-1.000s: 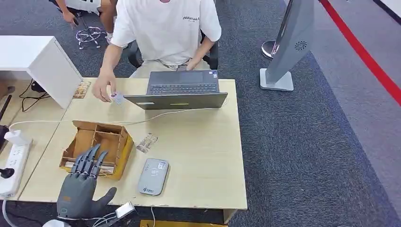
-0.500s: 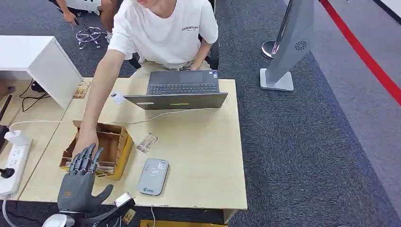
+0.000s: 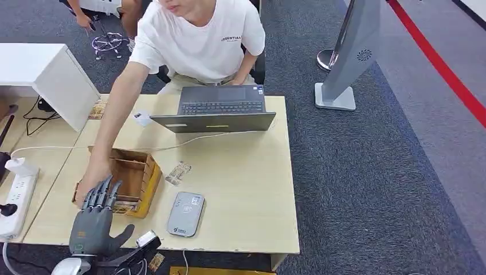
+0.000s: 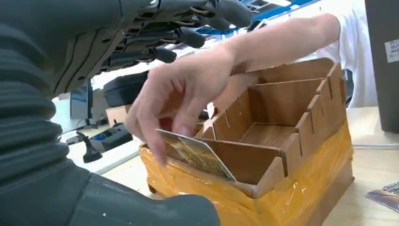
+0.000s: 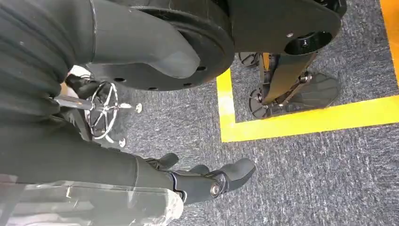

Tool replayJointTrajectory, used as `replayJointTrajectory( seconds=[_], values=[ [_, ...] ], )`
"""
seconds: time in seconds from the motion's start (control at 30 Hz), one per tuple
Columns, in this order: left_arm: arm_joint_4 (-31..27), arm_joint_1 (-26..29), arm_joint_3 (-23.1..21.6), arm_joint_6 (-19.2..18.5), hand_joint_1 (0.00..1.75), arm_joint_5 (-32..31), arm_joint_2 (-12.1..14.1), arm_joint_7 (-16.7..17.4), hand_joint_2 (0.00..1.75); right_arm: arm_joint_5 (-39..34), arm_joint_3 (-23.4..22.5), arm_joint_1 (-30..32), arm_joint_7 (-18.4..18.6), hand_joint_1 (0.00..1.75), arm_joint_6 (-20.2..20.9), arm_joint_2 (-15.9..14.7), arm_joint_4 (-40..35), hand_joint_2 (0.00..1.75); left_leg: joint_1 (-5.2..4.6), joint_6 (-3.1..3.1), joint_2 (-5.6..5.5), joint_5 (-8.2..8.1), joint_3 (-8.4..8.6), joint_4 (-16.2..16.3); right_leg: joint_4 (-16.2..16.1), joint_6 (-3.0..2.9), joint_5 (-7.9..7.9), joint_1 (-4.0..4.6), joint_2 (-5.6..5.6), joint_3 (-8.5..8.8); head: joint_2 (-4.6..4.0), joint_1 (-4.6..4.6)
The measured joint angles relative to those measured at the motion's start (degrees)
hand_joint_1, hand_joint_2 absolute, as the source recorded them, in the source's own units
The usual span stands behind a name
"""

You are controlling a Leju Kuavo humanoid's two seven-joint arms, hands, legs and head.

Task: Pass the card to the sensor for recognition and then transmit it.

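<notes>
A person's hand (image 4: pixel 188 89) pinches a patterned card (image 4: pixel 197 154) at the near compartment of the cardboard box (image 4: pixel 301 188). From the head view that hand (image 3: pixel 90 179) reaches into the left side of the box (image 3: pixel 150 179). My left hand (image 3: pixel 94 226) is just in front of the box, fingers (image 4: pixel 188 35) stretched out and apart above the person's hand, holding nothing. The grey card sensor (image 3: pixel 185 213) lies flat to the right of the box. My right hand (image 5: pixel 211 181) hangs over the carpet, fingers loose and empty.
Another card (image 3: pixel 178 172) lies between box and sensor, and a small white card (image 3: pixel 142 118) lies beside the open laptop (image 3: pixel 220 109). A cable crosses the table behind the box. A power strip (image 3: pixel 14 200) lies on the left table. A grey stand (image 3: pixel 352 51) is at the right.
The person left the small white card by the laptop and reached down into the box, now pinching a card there. My left hand moved down and slightly to the left.
</notes>
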Motion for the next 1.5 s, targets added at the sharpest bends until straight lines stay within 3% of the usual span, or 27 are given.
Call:
replayJointTrajectory(
  seconds=[0.47, 1.07, 1.5],
  values=[
    [2.2, 0.0, 2.4, 0.9, 0.00, -0.5, -1.2, -1.1, 1.75, 0.7, 0.0, 0.0, 0.0, 0.00, 0.0, 0.0, 0.0, 1.75, 0.00, 0.00, 0.00, 0.00, 0.00, 0.0, 0.0, 0.00, 0.00, 0.00, 0.00, 0.00, 0.00, 0.00],
    [6.4, -0.2, 6.6, 9.1, 0.00, -5.2, -3.2, -4.8, 1.75, 2.3, 0.6, 0.0, -0.4, 0.00, 0.1, 0.0, 0.0, 1.75, 0.00, 0.00, 0.00, 0.00, 0.01, 0.0, 0.0, 0.00, 0.00, 0.00, 0.00, -0.01, 0.00, 0.00],
    [9.6, -2.1, 7.0, 9.2, 0.00, -5.0, -4.1, -5.2, 1.75, 2.4, 1.4, 0.0, -0.5, 0.00, 0.2, 0.0, 0.0, 1.75, 0.00, 0.00, 0.00, 0.00, 0.01, 0.0, 0.0, 0.00, 0.00, 0.00, 0.00, 0.00, 0.00, 0.00]
  ],
)
